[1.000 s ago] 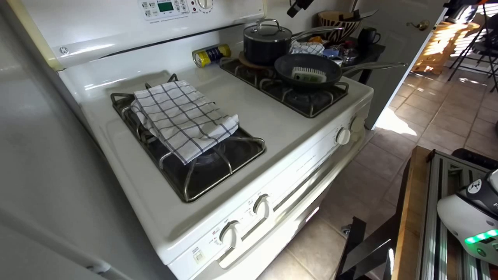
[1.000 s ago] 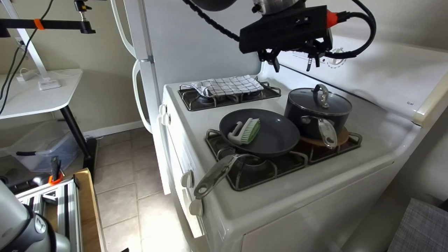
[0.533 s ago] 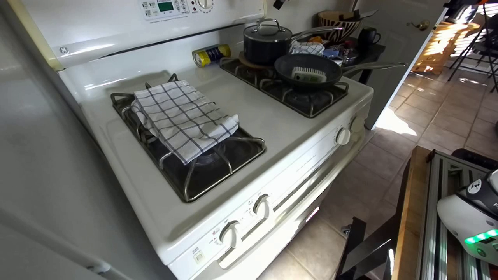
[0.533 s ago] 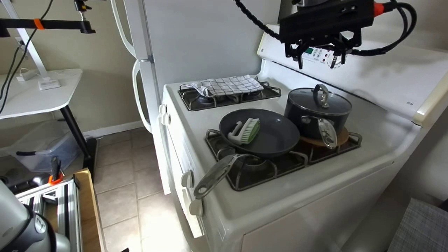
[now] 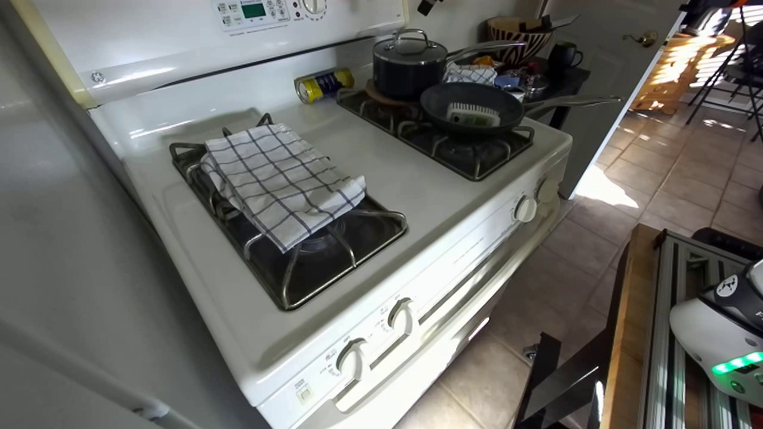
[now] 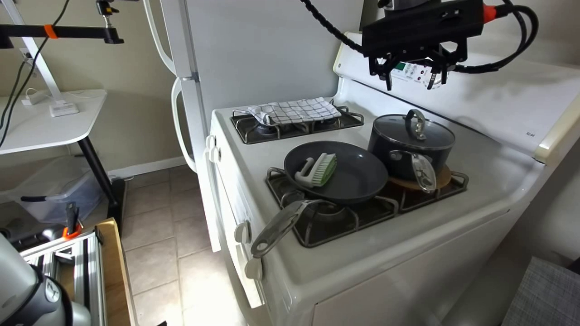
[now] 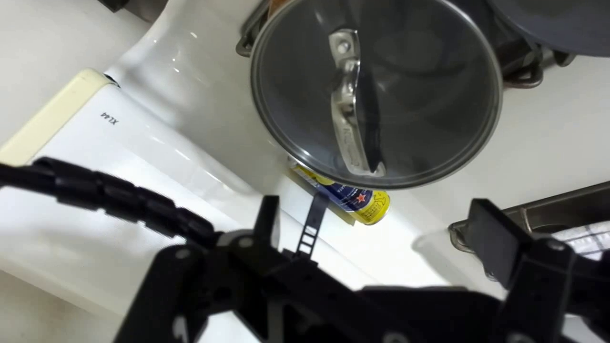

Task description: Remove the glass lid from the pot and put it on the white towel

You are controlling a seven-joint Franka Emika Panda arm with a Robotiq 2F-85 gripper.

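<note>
In an exterior view, the hand [image 6: 411,86], spread wide, hangs at twelve o'clock from the glass lid [image 6: 399,131], which sits on the pot [image 6: 383,153]; the white towel [image 6: 295,112] lies at the lid's nine o'clock.

The lid [image 7: 410,90] is smooth glass, its handle [image 7: 346,112] shiny metal, the towel [image 5: 283,182] matt cloth

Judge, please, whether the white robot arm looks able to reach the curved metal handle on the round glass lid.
Probably yes: the open black jaws hang higher than the glass lid, and nothing visible covers the handle, though they may need to shift over it and descend.
</note>
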